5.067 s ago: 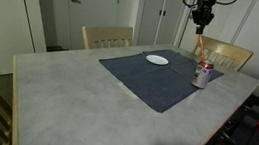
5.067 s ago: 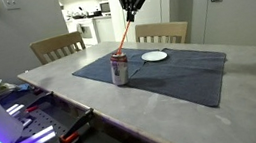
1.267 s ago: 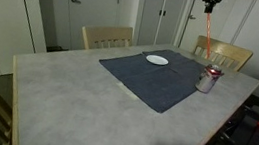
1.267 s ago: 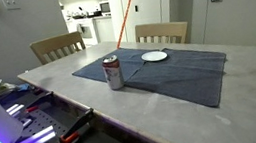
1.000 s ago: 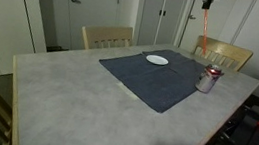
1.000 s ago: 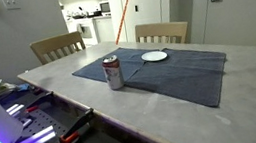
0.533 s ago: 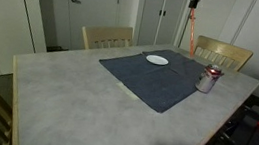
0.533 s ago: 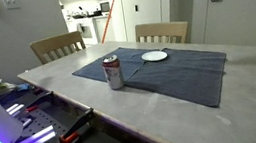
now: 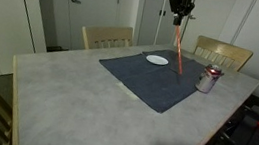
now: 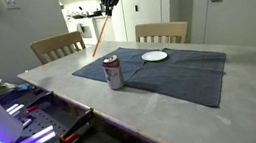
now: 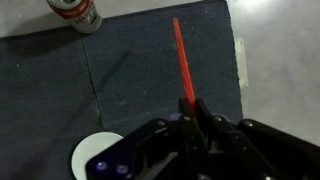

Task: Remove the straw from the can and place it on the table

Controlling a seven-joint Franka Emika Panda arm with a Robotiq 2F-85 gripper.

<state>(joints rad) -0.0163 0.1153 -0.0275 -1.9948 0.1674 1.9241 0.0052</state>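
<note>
Clenched with the gripper (image 9: 180,19) on the top end of the straw (image 9: 179,49), high over the desk (image 9: 65,104) and fully clear of the can (image 9: 207,79). Hangs down from that hold not quite plumb: long axis steep, free lower tip swung off to one side in both exterior views, more so where the straw (image 10: 102,35) slants under the gripper (image 10: 109,10). Touches nothing below, so far as can be told; well above the dark blue-grey mat (image 9: 149,80), with the white plate (image 9: 156,59) and the can each off to a side. In the wrist view, the straw (image 11: 182,60) as a thin red-orange line running straight out from the gripper (image 11: 192,108) across the mat (image 11: 130,90), with the can (image 11: 76,12) far off in one corner near the mat's border and the plate (image 11: 95,150) low beside the gripper body. Judged from this: pulling-out finished, laying-down not yet done. Turns on bringing that steep axis level: lower until the free tip meets the surface, then swing the held end down along the same line and let go. Only one arm, so no choice of hand. Slim, straight, smooth and light, probably plastic; likely to roll or skid on the hard stone-look top, less so on the matte cloth. Small shiny metal cylinder for the can, red-pink near its rim.
</note>
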